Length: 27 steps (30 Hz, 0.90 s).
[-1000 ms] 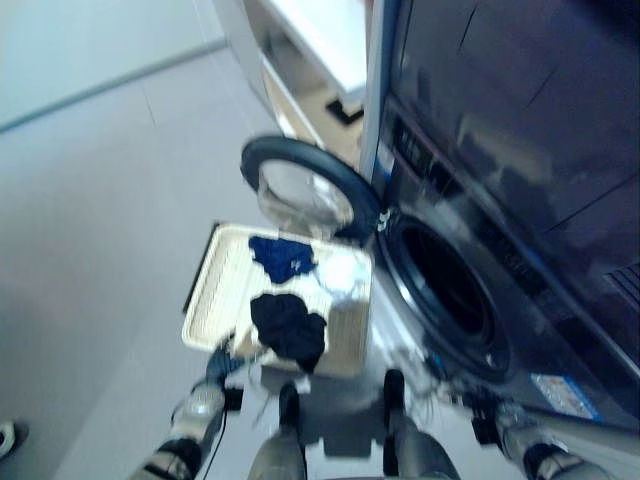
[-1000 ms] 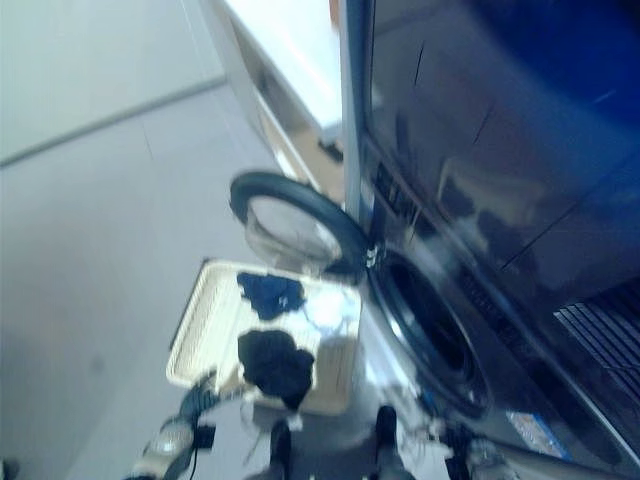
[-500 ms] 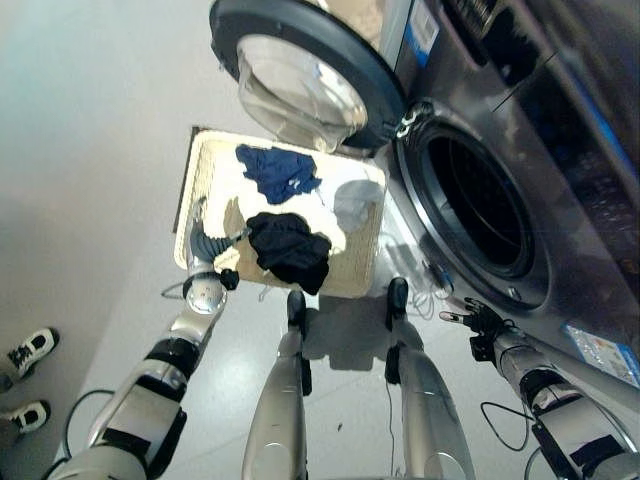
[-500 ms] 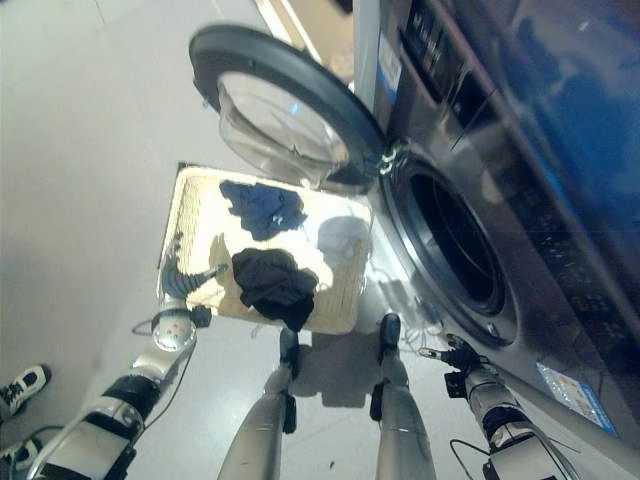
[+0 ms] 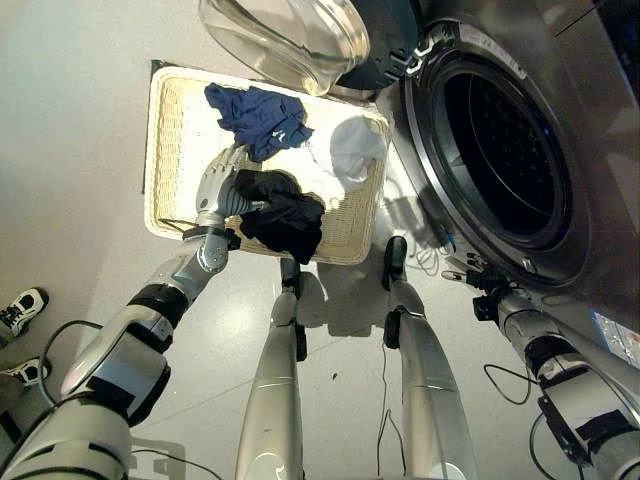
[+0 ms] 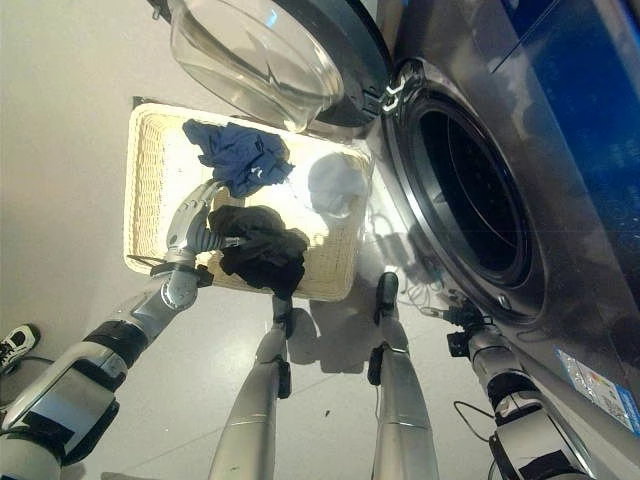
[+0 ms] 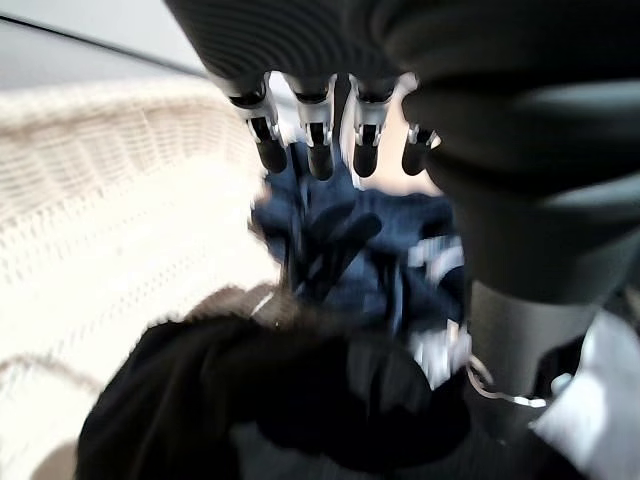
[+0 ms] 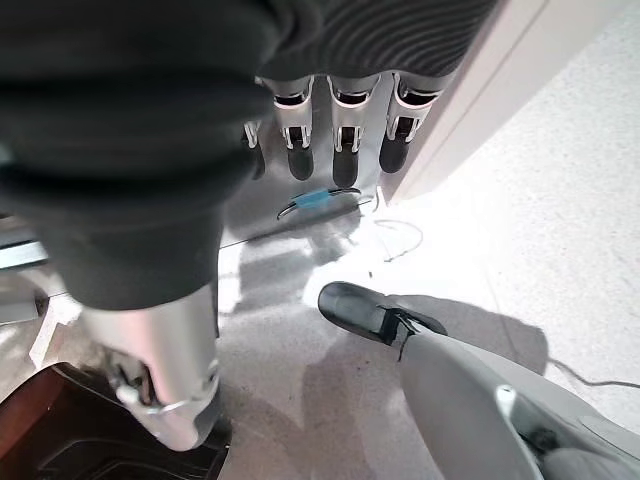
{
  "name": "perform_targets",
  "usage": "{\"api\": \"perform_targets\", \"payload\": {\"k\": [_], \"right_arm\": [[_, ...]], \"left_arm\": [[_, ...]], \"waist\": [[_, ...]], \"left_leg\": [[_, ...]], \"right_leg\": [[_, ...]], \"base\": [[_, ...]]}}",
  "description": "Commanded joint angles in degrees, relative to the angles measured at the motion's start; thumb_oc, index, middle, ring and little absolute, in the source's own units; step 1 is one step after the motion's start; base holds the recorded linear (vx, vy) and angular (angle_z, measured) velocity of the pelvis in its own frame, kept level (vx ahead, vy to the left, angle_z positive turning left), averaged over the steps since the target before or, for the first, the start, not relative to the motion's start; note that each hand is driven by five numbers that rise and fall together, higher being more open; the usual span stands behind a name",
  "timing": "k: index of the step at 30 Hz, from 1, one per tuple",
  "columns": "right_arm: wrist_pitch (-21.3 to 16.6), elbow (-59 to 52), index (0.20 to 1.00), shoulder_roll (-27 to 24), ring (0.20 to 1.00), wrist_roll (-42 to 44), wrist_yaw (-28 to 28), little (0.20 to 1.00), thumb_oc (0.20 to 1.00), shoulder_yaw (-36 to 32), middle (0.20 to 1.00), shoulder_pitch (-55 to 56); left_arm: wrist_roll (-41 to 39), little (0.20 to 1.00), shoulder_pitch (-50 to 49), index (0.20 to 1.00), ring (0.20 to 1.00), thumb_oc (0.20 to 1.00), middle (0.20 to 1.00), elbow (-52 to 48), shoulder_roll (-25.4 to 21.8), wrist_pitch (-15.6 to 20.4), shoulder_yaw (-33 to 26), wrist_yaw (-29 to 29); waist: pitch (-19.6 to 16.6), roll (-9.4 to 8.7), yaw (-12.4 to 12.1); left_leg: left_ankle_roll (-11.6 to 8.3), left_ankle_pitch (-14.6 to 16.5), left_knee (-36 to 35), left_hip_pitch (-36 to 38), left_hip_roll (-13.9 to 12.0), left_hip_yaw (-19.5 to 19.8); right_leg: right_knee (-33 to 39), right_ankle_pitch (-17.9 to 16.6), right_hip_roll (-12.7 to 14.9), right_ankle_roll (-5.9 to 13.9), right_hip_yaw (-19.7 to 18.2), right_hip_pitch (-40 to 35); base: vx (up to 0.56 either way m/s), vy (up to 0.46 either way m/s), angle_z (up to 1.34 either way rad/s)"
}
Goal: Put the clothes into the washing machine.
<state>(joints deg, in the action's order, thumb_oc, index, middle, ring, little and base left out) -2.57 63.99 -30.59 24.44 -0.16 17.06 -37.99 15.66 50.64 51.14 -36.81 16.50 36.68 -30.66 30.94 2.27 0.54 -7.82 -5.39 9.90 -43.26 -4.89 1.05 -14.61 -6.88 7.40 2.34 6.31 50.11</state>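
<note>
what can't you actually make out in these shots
- Inside of the washing machine drum: dark in both eye views, so whether clothes are in it cannot be told.
- Left hand and the black garment: contact or grip unclear; the wrist view is blurred there.
- Door: cut off by the top edge.
- Pale item in the basket: washed out by glare, so what it is cannot be told.

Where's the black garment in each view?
Left eye view: black garment at the wicker basket's near edge, by the left hand.
Right eye view: same spot.
Left wrist view: foreground.
Right wrist view: none.
Shared landmark: blue garment.
</note>
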Motion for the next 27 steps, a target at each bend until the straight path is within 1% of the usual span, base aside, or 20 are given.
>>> {"api": "perform_targets", "payload": {"k": [1, 3, 4, 5, 6, 9, 11, 12, 14, 16, 20, 21, 23, 27], "right_arm": [[-1.2, -1.2, 1.0, -2.3, 1.0, 1.7, 0.3, 1.0, 1.0, 2.4, 1.0, 1.2], [-1.3, -1.1, 1.0, -2.6, 1.0, 1.7, 0.5, 1.0, 1.0, 2.5, 1.0, 1.0], [-1.3, -1.1, 1.0, -2.6, 1.0, 1.7, 0.5, 1.0, 1.0, 2.5, 1.0, 1.0], [-1.4, -1.0, 1.0, -2.7, 1.0, 1.7, 0.6, 1.0, 1.0, 2.6, 1.0, 0.6], [-1.8, -0.9, 1.0, -3.1, 1.0, 1.4, 0.7, 1.0, 1.0, 2.6, 1.0, -0.2], [-1.1, -1.2, 1.0, -3.4, 1.0, 1.7, 0.5, 1.0, 1.0, 3.0, 1.0, -1.4], [-1.1, -1.1, 1.0, -3.5, 1.0, 1.7, 0.6, 1.0, 1.0, 3.1, 1.0, -2.0], [-0.8, -1.1, 1.0, -3.6, 1.0, 1.7, 0.6, 1.0, 1.0, 3.1, 1.0, -2.6], [-0.7, -1.1, 1.0, -3.7, 1.0, 1.8, 0.6, 1.0, 1.0, 3.1, 1.0, -2.8], [-0.3, -1.0, 1.0, -4.0, 1.0, 1.9, 0.6, 1.0, 1.0, 3.4, 1.0, -3.6], [-0.4, -0.6, 1.0, -4.2, 1.0, 2.0, 0.7, 1.0, 1.0, 3.9, 1.0, -4.3], [-0.4, -0.6, 1.0, -4.2, 1.0, 2.3, 0.7, 1.0, 1.0, 4.2, 1.0, -4.7], [-0.4, -0.4, 1.0, -3.9, 1.0, 2.4, 0.6, 1.0, 1.0, 4.4, 1.0, -5.2], [-0.8, -0.1, 1.0, -3.3, 1.0, 3.1, 0.3, 1.0, 1.0, 5.3, 1.0, -5.9]], "left_arm": [[0.8, 1.0, 1.7, 1.0, 1.0, 1.0, 1.0, 1.4, -2.7, -0.4, -1.4, 4.2], [0.8, 1.0, 2.0, 1.0, 1.0, 1.0, 1.0, 1.7, -2.8, -0.6, -0.7, 6.0], [0.8, 1.0, 2.0, 1.0, 1.0, 1.0, 1.0, 1.7, -2.8, -0.6, -0.7, 6.0], [0.5, 1.0, 2.4, 1.0, 1.0, 1.0, 1.0, 1.7, -2.9, -1.3, -0.2, 7.0], [1.5, 1.0, 3.3, 1.0, 1.0, 1.0, 1.0, 2.1, -3.0, -4.0, 1.8, 11.8], [1.5, 1.0, 3.7, 1.0, 1.0, 1.0, 1.0, 2.8, -3.1, -6.6, 3.2, 15.3], [1.0, 1.0, 3.9, 1.0, 1.0, 1.0, 1.0, 3.4, -3.1, -7.1, 4.0, 16.8], [0.7, 1.0, 4.1, 1.0, 1.0, 1.0, 1.0, 4.0, -3.0, -7.9, 4.5, 19.0], [0.5, 1.0, 4.1, 1.0, 1.0, 1.0, 1.0, 4.1, -3.0, -8.0, 4.8, 19.4], [0.1, 1.0, 4.2, 1.0, 1.0, 1.0, 1.0, 5.5, -2.8, -8.7, 5.8, 21.3], [0.8, 1.0, 4.5, 1.0, 1.0, 1.0, 1.0, 7.1, -2.6, -10.0, 6.8, 21.3], [1.6, 1.0, 4.8, 1.0, 1.0, 1.0, 1.0, 7.7, -2.4, -11.1, 7.1, 20.3], [3.4, 1.0, 5.1, 1.0, 1.0, 1.0, 1.0, 9.0, -2.1, -12.1, 7.3, 18.7], [6.4, 1.0, 5.6, 1.0, 1.0, 1.0, 1.0, 11.7, -0.7, -13.1, 7.6, 15.8]], "waist": [[-1.2, -2.01, -0.7], [-1.2, -1.88, -0.7], [-1.2, -1.88, -0.7], [-1.2, -1.82, -0.6], [-1.2, -1.58, -0.5], [-1.2, -1.46, -0.5], [-1.2, -1.42, -0.5], [-1.2, -1.44, -0.4], [-1.2, -1.43, -0.4], [-1.2, -1.34, -0.2], [-1.2, -1.28, -0.1], [-1.2, -1.35, 0.0], [-1.2, -1.5, 0.1], [-1.2, -2.01, 0.2]], "left_leg": [[4.09, 2.0, 6.3, -4.9, 6.4, -0.6], [4.05, 2.2, 6.7, -5.3, 6.3, -0.7], [4.05, 2.2, 6.7, -5.3, 6.3, -0.7], [4.05, 1.9, 6.8, -6.0, 6.4, -0.5], [4.02, 2.2, 7.4, -7.0, 6.4, -0.4], [3.92, 2.0, 7.6, -8.0, 6.3, -0.3], [3.86, 1.9, 7.7, -8.4, 6.3, -0.3], [3.84, 1.9, 7.7, -8.5, 6.2, -0.4], [3.82, 1.9, 7.7, -8.5, 6.2, -0.4], [3.69, 1.6, 7.6, -8.9, 6.1, -0.4], [3.51, 1.4, 7.3, -9.2, 6.0, -0.4], [3.46, 1.4, 7.3, -9.3, 6.0, -0.4], [3.41, 1.3, 7.2, -9.6, 6.0, -0.4], [3.38, 1.0, 6.8, -9.8, 6.0, -0.3]], "right_leg": [[-3.2, 1.2, -3.5, 4.64, 1.6, 1.1], [-3.5, 1.4, -3.6, 4.64, 1.5, 1.5], [-3.5, 1.4, -3.6, 4.64, 1.5, 1.5], [-3.5, 1.2, -3.6, 4.58, 1.5, 2.1], [-4.0, 1.4, -3.7, 4.6, 1.5, 3.2], [-4.3, 1.2, -3.8, 4.58, 1.5, 4.2], [-4.4, 1.2, -3.9, 4.57, 1.4, 4.6], [-4.3, 1.2, -4.0, 4.58, 1.4, 4.7], [-4.3, 1.1, -4.0, 4.59, 1.4, 4.7], [-4.1, 0.8, -4.1, 4.62, 1.4, 5.1], [-3.9, 0.7, -4.3, 4.64, 1.2, 5.4], [-3.9, 0.7, -4.4, 4.61, 1.1, 5.6], [-3.9, 0.6, -4.4, 4.61, 1.0, 5.9], [-3.8, 0.6, -4.7, 4.5, 0.9, 6.1]], "base": [[0.0, 0.0, 0.0], [0.0, 0.0, 0.0], [0.0, 0.0, 0.0], [0.0, 0.0, 0.0], [0.0, 0.0, 0.0], [0.0, 0.0, 0.0], [0.0, 0.0, 0.0], [0.0, 0.0, 0.0], [0.0, 0.0, 0.0], [0.0, 0.0, 0.0], [0.0, 0.0, 0.0], [0.0, 0.0, 0.0], [0.0, 0.0, 0.0], [0.0, 0.0, 0.0]]}}
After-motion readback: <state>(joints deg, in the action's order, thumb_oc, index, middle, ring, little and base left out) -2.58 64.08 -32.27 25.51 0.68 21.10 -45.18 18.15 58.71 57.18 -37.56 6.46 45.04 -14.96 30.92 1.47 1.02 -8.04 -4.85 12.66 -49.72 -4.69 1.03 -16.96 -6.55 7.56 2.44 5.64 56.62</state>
